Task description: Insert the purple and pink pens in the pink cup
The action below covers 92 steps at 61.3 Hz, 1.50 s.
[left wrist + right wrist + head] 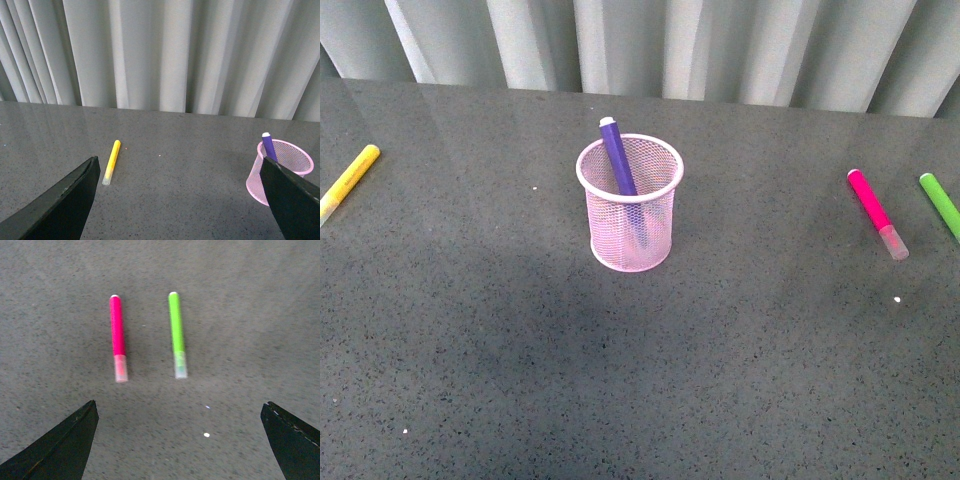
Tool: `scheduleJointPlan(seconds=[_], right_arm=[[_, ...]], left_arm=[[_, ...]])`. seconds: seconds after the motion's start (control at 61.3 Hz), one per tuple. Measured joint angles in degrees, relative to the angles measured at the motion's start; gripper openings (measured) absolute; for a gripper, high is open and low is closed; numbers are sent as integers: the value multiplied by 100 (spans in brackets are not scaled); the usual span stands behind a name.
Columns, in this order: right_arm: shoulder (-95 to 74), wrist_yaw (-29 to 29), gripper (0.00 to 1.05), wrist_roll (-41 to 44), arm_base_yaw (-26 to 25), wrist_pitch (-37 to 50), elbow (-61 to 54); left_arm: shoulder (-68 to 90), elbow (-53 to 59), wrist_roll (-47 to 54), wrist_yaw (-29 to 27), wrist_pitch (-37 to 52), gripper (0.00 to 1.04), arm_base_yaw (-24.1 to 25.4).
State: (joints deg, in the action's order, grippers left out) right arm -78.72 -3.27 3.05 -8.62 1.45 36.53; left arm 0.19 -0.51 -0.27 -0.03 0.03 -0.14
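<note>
The pink cup [629, 205] stands upright on the table's middle, with the purple pen [617, 155] leaning inside it, tip above the rim. At the right the pink pen [876, 212] lies flat on the table. Neither arm shows in the front view. My left gripper [180, 200] is open with nothing between its fingers; the pink cup [280, 172] with the purple pen [269, 146] shows beside one of its fingers. My right gripper [180, 440] hangs open and empty above the table, the pink pen [118, 337] lying ahead of it.
A yellow marker [348, 181] lies at the far left of the table, also in the left wrist view as the yellow marker [111, 161]. A green marker [940, 205] lies beside the pink pen, seen too as the green marker [177, 333]. Grey curtains [650, 45] hang behind the table.
</note>
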Motion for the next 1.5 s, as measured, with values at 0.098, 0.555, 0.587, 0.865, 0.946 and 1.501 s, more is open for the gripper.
scheduleJointPlan(seconds=[0.098, 0.555, 0.587, 0.865, 0.946, 1.501], right_arm=[[-942, -35, 98, -225, 229, -153, 737], [-3047, -15, 98, -452, 612, -522, 2494], [-3185, -22, 98, -450, 636, -557, 2629], [-3978, 22, 98, -358, 734, -680, 3333], [-4142, 44, 98, -343, 748, -713, 3493], [-5165, 59, 98, -337, 931, -841, 4422]], left_arm=[[0, 0, 0, 2, 0, 98, 0], [0, 0, 0, 2, 0, 98, 0], [0, 0, 0, 0, 0, 98, 0], [0, 0, 0, 0, 0, 98, 0], [0, 0, 0, 0, 0, 98, 0], [0, 0, 0, 0, 0, 98, 0]])
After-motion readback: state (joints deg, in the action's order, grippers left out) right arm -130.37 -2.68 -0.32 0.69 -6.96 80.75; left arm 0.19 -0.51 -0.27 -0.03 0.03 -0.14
